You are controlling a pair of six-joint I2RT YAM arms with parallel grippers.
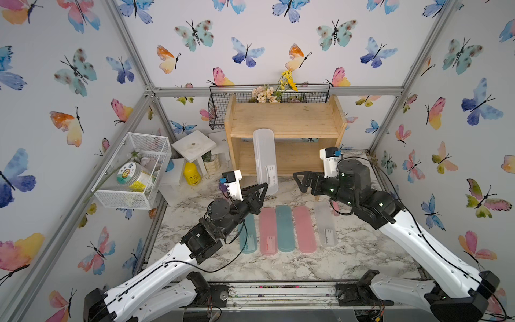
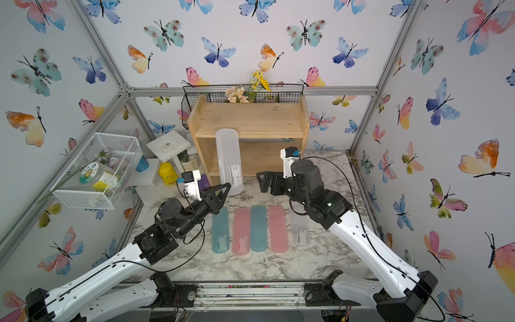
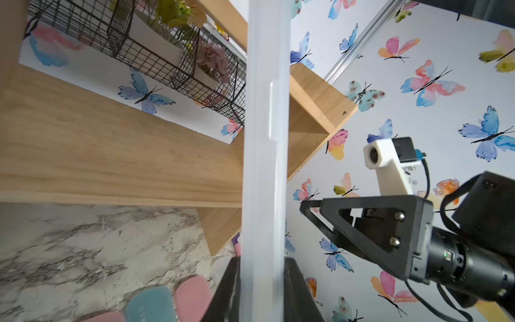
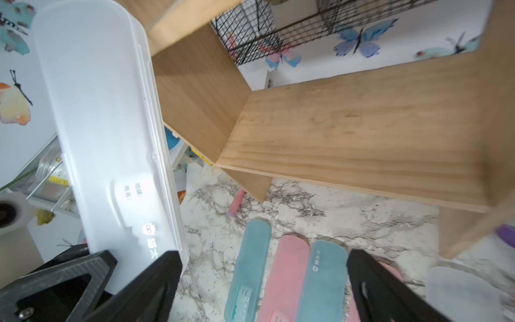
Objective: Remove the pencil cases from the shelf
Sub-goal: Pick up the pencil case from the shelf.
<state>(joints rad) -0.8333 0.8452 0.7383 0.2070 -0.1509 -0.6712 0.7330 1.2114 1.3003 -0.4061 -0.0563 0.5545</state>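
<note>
Your marble tabletop [image 1: 278,267] sat inside butterfly-papered walls [image 1: 250,28] — five pencil cases [image 1: 285,228] lay at centre frame, the left gripper [image 1: 264,189] pinched a sixth, frosted case [image 1: 264,156] before the shelf [image 1: 284,120], and the right gripper [image 1: 301,182] stood spread.

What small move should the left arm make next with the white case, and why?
Probably keep the frosted white case upright before the shelf for the open right gripper to take. The left gripper is shut on its lower end, it stands upright before the shelf, and five cases already lie in a row on the table.
</note>
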